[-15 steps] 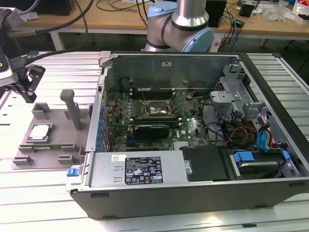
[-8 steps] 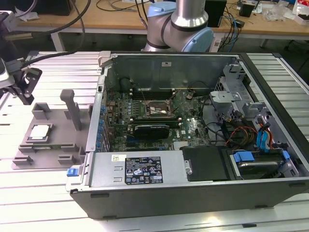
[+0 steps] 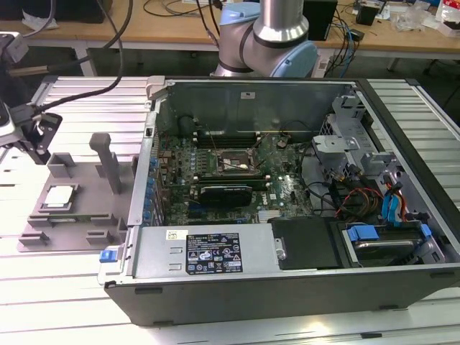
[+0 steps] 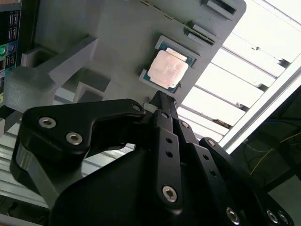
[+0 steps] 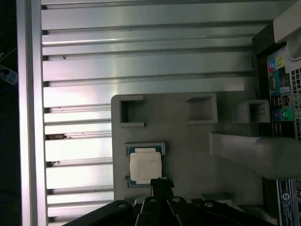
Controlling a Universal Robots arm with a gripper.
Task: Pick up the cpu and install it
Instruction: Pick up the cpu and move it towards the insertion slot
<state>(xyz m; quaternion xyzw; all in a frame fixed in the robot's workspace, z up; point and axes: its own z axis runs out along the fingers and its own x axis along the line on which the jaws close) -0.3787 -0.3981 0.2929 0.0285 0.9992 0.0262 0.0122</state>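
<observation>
You were working in what looked like a robotics lab or electronics workshop. Your gripper (image 5: 161, 183) hung over a table (image 5: 141, 66) built of ribbed aluminium slats. Just below it lay a grey fixture plate (image 5: 188, 155) with moulded pockets and posts. Off to the gripper's side, on the same table, stood an open desktop computer case (image 3: 287, 266), its motherboard (image 3: 244, 172) and loose wiring exposed. Well away from the gripper, beyond the arm's blue-and-silver base (image 3: 277, 39), wooden workbenches (image 3: 180, 29) carried tangled cables (image 3: 169, 8).
</observation>
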